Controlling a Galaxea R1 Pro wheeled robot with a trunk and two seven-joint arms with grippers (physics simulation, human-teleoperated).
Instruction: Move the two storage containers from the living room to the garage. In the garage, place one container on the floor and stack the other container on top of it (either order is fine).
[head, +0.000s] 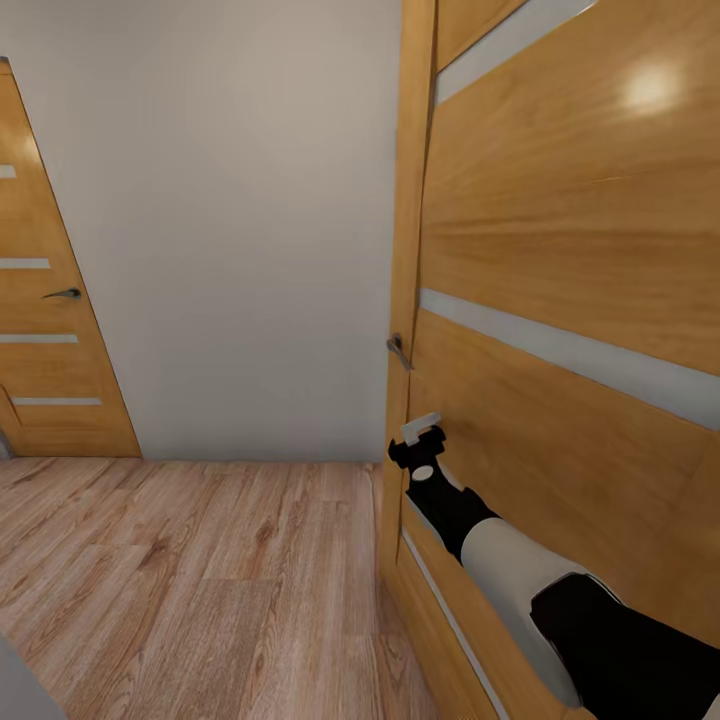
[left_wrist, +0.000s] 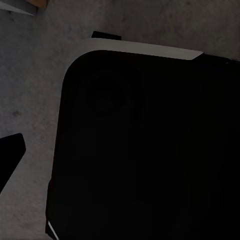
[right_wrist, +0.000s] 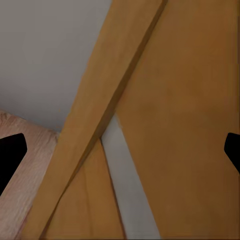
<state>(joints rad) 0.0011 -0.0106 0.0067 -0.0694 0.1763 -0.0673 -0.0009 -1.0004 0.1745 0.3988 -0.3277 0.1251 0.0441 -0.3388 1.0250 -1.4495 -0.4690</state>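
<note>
The two storage containers are out of view. My right gripper (head: 421, 443) reaches up to the free edge of an orange-wood door (head: 570, 260) with pale stripes, just below its dark handle (head: 399, 350). In the right wrist view the right gripper (right_wrist: 120, 150) is open, its black fingertips (right_wrist: 10, 155) far apart, with the door's edge and a pale stripe between them. The left gripper's one visible fingertip (left_wrist: 10, 152) sits far out to the side, beside a large black rounded body of the robot (left_wrist: 150, 150), above a mottled grey surface (left_wrist: 30, 90).
The striped door stands at an angle close on my right. A white wall (head: 240, 230) lies ahead, and a second striped wooden door (head: 50, 330) with a handle (head: 65, 293) is at the far left. Light wood planks (head: 200, 580) cover the floor to the left.
</note>
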